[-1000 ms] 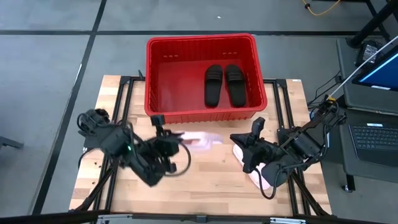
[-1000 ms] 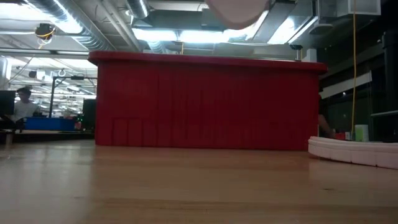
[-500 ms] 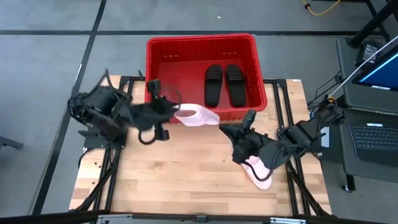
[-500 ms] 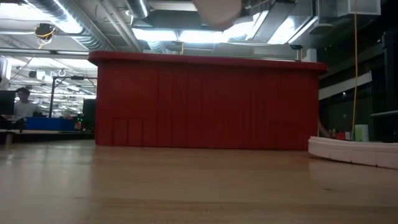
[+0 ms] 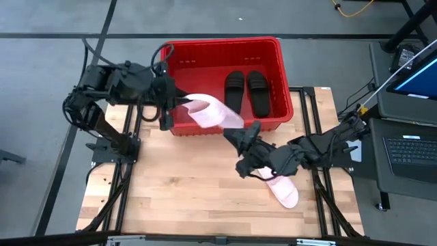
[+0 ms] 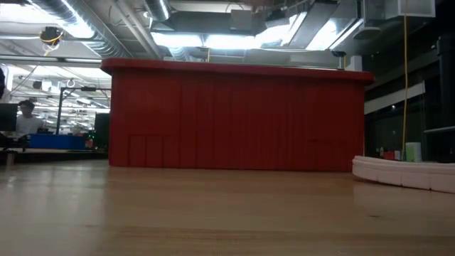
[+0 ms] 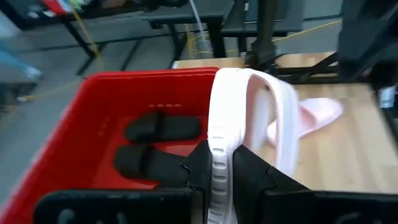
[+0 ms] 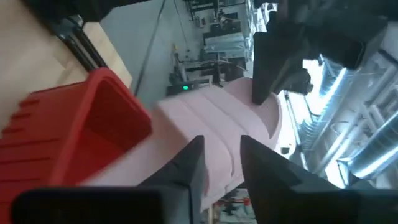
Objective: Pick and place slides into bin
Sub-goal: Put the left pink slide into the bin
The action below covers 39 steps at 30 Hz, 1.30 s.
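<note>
My left gripper (image 5: 179,104) is shut on a pale pink slide (image 5: 213,113), held in the air over the near wall of the red bin (image 5: 171,65). Two black slides (image 5: 246,92) lie side by side on the bin's floor. The second pink slide (image 5: 283,189) lies flat on the table at the right, partly under my right arm. It also shows in the low view (image 6: 405,174). My right gripper (image 5: 240,134) is open, right beside the held slide's free end (image 8: 217,118). My left gripper pinches the toe end of the pink slide's sole (image 7: 217,163) between its two fingers. The fingers come about level from the table's left. The slide stands on edge, lifted clear, and juts toward the right over the bin's near wall. My right gripper's open fingers (image 8: 189,163) stand at the slide's free end; whether they touch it I cannot tell.
The bin stands at the table's far edge, with bare floor in its left half (image 5: 194,82). Bare wood (image 5: 184,184) lies in the table's near half. A laptop (image 5: 410,154) sits off the table at the right.
My left gripper has risen from the middle of the table and swung toward the far edge, carrying the pink slide up over the bin's near wall. My right gripper has moved left and toward the bin, up to the held slide's free end.
</note>
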Each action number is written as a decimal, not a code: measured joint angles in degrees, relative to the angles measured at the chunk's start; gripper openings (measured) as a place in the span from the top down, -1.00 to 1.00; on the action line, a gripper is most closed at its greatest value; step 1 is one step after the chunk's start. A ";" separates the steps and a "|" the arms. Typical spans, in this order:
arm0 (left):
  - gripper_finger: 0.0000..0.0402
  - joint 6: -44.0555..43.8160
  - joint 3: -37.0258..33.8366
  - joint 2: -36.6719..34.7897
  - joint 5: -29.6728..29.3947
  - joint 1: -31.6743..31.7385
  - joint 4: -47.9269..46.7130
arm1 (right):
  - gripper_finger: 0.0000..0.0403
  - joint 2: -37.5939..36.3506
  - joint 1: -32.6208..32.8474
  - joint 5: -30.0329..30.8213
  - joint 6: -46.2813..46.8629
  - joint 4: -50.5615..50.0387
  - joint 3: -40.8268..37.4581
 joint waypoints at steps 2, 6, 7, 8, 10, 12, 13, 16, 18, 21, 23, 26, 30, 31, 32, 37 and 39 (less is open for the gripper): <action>0.84 -0.66 0.00 -0.32 3.28 1.90 -0.17 | 0.42 0.92 -1.12 -0.31 -2.22 1.83 0.00; 0.84 0.18 0.00 -0.77 8.00 4.78 -0.16 | 0.34 1.85 -3.52 -0.53 -4.00 2.05 -0.02; 0.84 0.20 0.00 -0.81 8.86 5.31 -0.17 | 0.33 1.85 -4.08 -0.53 -4.12 2.06 -0.02; 0.84 0.18 0.00 -0.85 9.86 5.78 -0.17 | 0.33 1.88 -4.63 -0.57 -4.27 2.06 -0.02; 0.84 0.23 0.00 -0.89 12.08 6.76 -0.18 | 0.33 1.88 -5.86 -1.45 -4.47 2.09 -0.02; 0.84 0.71 0.00 -0.99 13.74 7.51 -0.24 | 0.34 1.88 -6.89 -2.15 -4.68 2.10 -0.02; 0.84 0.94 0.00 -1.02 14.27 7.78 -0.34 | 0.34 1.88 -7.36 -2.26 -4.74 2.08 -0.02; 0.84 1.08 0.00 -1.15 14.92 8.67 -0.39 | 0.34 1.88 -8.49 -2.15 -4.79 1.86 -0.02; 0.84 1.01 0.00 -1.33 16.14 9.35 -0.44 | 0.34 1.88 -8.86 -2.26 -5.50 1.82 -0.02; 0.84 0.64 0.00 -1.51 18.59 10.06 -0.50 | 0.34 1.88 -9.05 -2.28 -7.40 1.94 -0.02; 0.84 0.64 0.00 -1.54 18.54 10.34 -0.49 | 0.35 1.88 -9.08 -2.52 -7.73 2.44 -0.02; 0.84 0.91 0.00 -1.57 18.31 10.91 -0.42 | 0.39 1.88 -9.10 -2.90 -7.71 4.36 -0.02; 0.84 1.61 0.00 -1.54 18.32 11.74 -0.41 | 0.64 1.88 -9.14 -2.95 -7.78 4.77 -0.02; 0.84 1.55 0.00 -1.54 18.31 11.78 -0.44 | 0.75 1.88 -9.15 -2.94 -7.77 4.77 -0.02; 0.81 1.57 0.00 -1.54 18.30 11.80 -0.42 | 0.86 1.87 -9.14 -2.93 -7.83 4.80 -0.02; 0.59 3.68 0.00 -1.54 16.89 11.76 -0.35 | 0.96 1.85 -9.83 -2.91 -7.60 5.42 -0.02; 0.54 5.53 0.00 -1.54 15.12 11.77 -0.35 | 0.96 1.85 -10.13 -2.65 -7.65 5.67 -0.02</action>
